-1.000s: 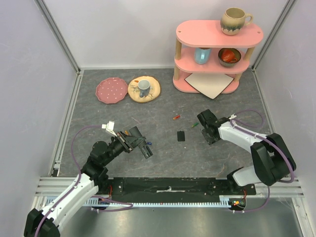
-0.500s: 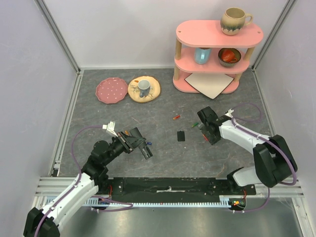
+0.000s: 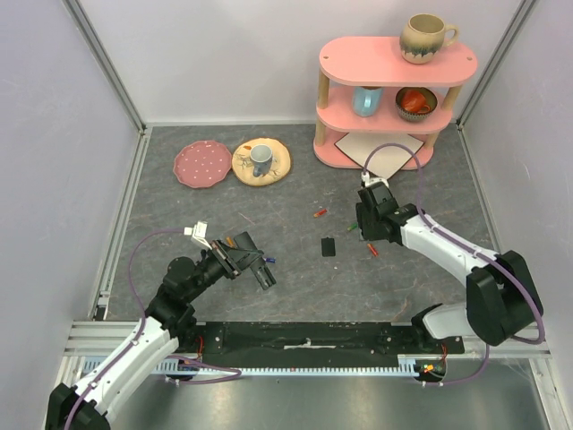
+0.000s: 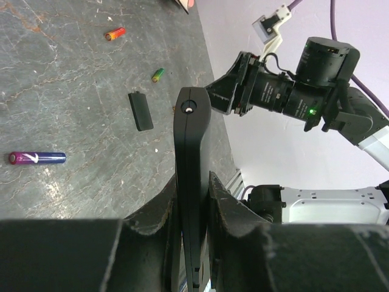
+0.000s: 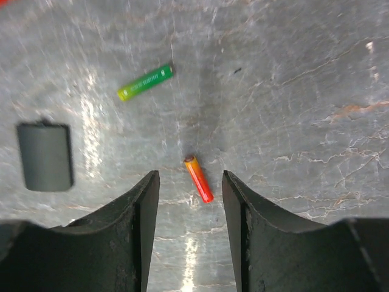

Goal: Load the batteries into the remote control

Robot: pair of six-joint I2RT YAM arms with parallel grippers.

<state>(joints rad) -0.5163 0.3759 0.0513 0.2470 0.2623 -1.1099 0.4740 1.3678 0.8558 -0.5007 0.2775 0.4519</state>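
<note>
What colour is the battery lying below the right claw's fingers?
The battery is orange-red, clearest in right wrist view.

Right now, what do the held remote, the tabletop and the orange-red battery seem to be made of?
Remote control: black plastic by its look, smooth, with a soft sheen along its edge.
Tabletop: dark grey with pale stone-like veins and glare; real stone or a printed sheet, I cannot tell.
Orange-red battery: glossy printed wrap, presumably over metal.
</note>
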